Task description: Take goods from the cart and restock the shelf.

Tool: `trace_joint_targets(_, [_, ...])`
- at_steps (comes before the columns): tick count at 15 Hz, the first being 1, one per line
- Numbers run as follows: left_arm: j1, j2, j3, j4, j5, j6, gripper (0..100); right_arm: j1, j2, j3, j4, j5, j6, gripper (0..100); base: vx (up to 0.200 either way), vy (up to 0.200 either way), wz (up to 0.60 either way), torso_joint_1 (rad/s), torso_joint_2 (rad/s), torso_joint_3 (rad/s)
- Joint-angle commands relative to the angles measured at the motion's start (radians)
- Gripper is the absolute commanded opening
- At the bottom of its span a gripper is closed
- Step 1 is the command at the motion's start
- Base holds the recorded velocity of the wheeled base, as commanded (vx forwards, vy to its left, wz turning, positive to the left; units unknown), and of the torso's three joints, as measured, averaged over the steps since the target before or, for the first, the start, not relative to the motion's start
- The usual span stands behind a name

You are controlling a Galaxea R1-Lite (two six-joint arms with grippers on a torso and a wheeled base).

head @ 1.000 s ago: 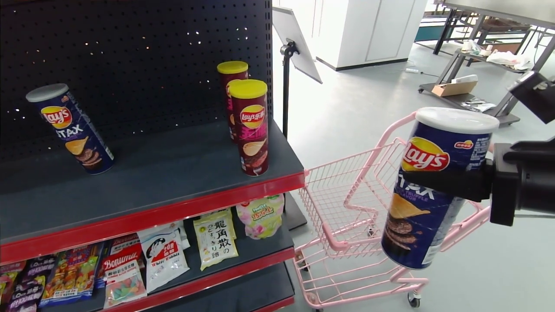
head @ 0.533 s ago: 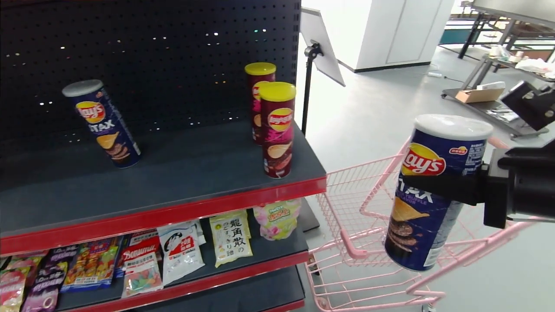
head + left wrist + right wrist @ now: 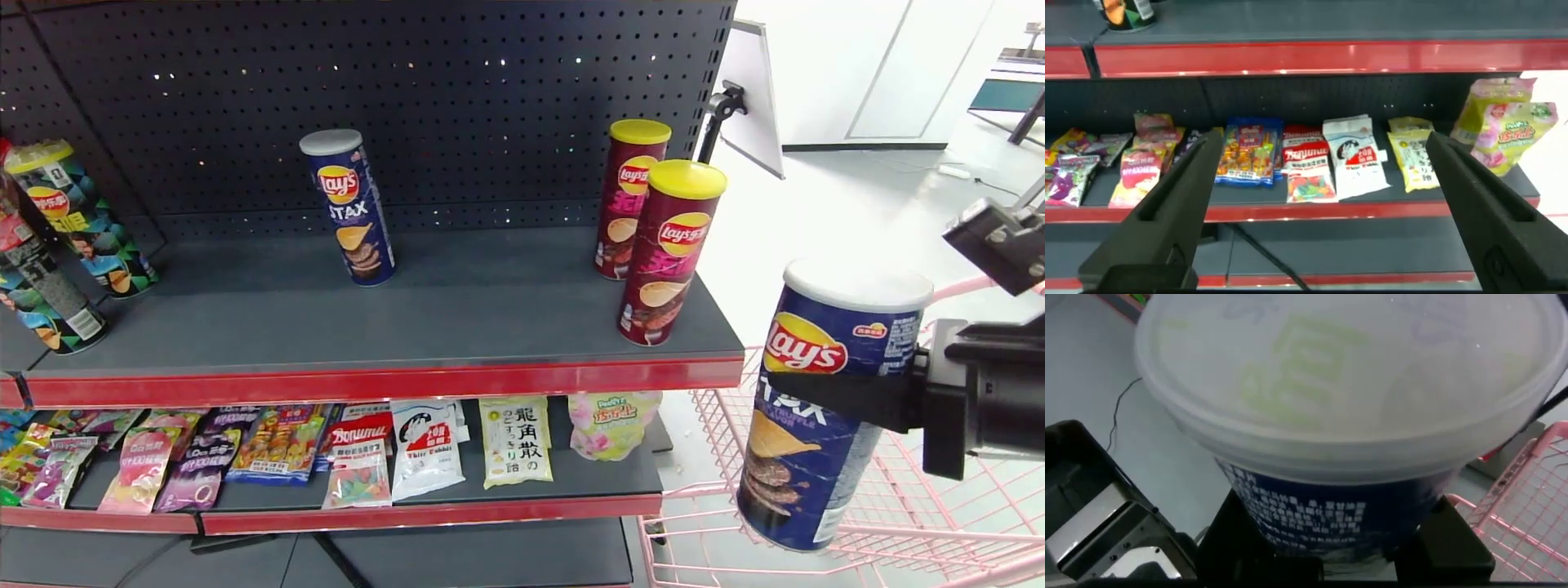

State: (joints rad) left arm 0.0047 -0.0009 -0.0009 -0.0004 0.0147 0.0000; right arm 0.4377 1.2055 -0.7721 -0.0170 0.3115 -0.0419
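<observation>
My right gripper (image 3: 816, 390) is shut on a blue chip can with a white lid (image 3: 804, 490). It holds the can upright in the air over the pink cart (image 3: 906, 531), to the right of the shelf's end. In the right wrist view the can's lid (image 3: 1347, 376) sits close, above the right gripper's fingers (image 3: 1237, 539). On the upper shelf (image 3: 457, 327) a matching blue can (image 3: 349, 208) stands near the back. Two maroon cans with yellow lids (image 3: 669, 253) stand at its right end. My left gripper (image 3: 1323, 196) is open, low down, facing the snack bags (image 3: 1347, 155).
Green-patterned cans (image 3: 82, 220) stand at the upper shelf's far left. The lower shelf (image 3: 424, 514) holds a row of snack bags. A pegboard backs the shelf. A sign on a stand (image 3: 751, 90) rises by the shelf's right end. Bare shelf lies between the blue and maroon cans.
The head view has swung left, so the shelf now spans most of the picture and its left cans appear. The right gripper still holds the blue can, a little lower in view.
</observation>
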Motion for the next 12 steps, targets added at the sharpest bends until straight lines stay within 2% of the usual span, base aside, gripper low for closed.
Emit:
trace_joint_targets(1, [-0.002,0.001,0.001,0.000,0.001,0.000,100,0.021,-0.058,0.037,-0.001,0.011,-0.003,0,0.000,0.000,0.00,0.000,0.00,0.000])
trace_joint_targets(3, [0.000,0.001,0.001,0.000,0.001,0.000,100,0.056,-0.081,0.059,-0.001,0.012,-0.013,0,0.000,0.000,0.00,0.000,0.00,0.000])
trace_joint_targets(8, [-0.002,0.001,0.001,0.000,0.001,0.000,100,0.092,-0.075,0.076,-0.009,0.014,-0.078,0,0.000,0.200,0.00,0.000,0.00,0.001])
trace_joint_targets(12, [0.000,0.001,0.001,0.000,0.001,0.000,100,0.139,-0.077,0.076,-0.009,0.015,-0.079,0,0.000,0.200,0.00,-0.001,0.01,0.002])
